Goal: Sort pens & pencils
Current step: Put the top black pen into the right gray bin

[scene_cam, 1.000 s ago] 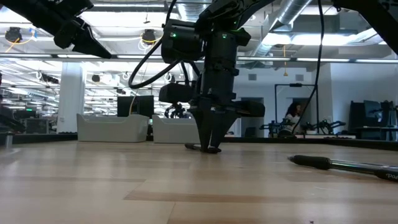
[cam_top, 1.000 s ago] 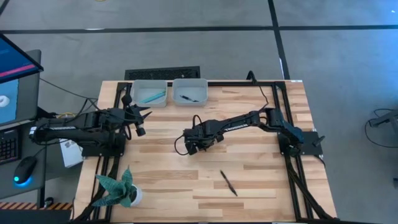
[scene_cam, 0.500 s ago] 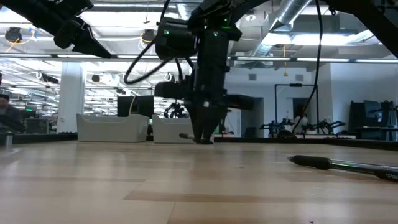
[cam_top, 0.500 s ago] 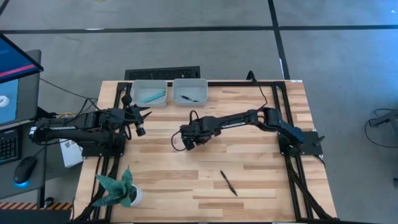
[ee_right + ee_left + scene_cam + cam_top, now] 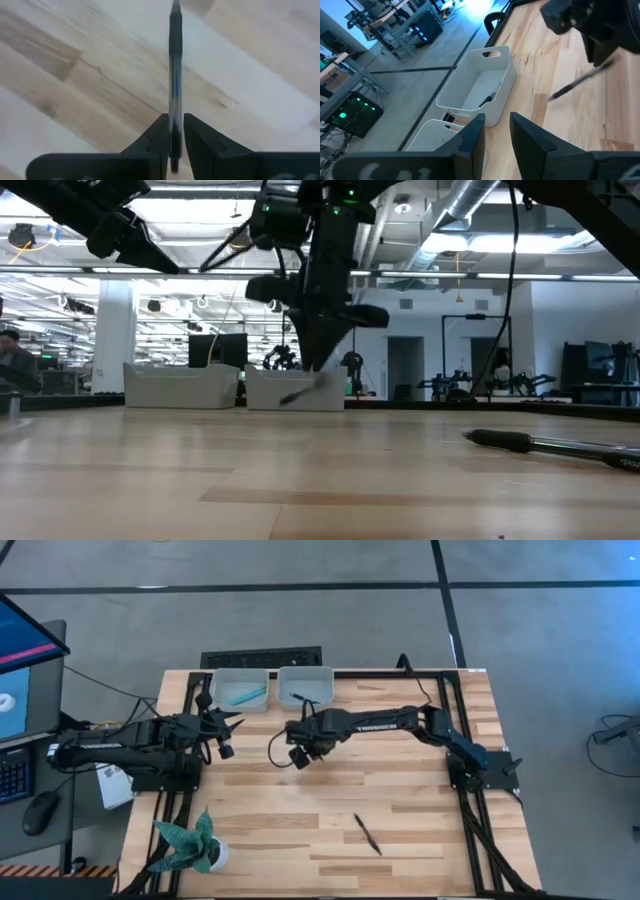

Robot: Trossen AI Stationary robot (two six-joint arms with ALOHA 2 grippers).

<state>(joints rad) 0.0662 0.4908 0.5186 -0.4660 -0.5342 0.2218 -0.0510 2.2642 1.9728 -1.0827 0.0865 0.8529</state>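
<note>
Gripping a black pen [image 5: 174, 75] between its fingers, the right gripper [image 5: 300, 736] hung above the tabletop [image 5: 400, 810], just in front of the two white bins at the far edge. In the low view the pen [image 5: 300, 391] was clear of the wood, tilted, and level with the bin fronts. The right wrist view showed the fingers [image 5: 152, 135] pinched tight on the pen's barrel, with the greater part of the pen projecting forward past them.

The left gripper [image 5: 222, 730] waited over the left side of the tabletop, off the surface. Its fingers [image 5: 470, 140] stood slightly apart with nothing between them.

The left bin [image 5: 240, 687] contained teal sticks [image 5: 244, 695]; how many could not be told. The right bin [image 5: 305, 685] contained at least one black stick [image 5: 300, 697], also seen lying against the bin wall in the left wrist view [image 5: 490, 98].

One further black pen [image 5: 367, 834] lay flat on the tabletop near its front edge, well apart from both grippers. The low view showed it resting on the wood at right [image 5: 550, 444].

A potted plant [image 5: 190, 841] with spiky teal leaves stood at the front left corner.
</note>
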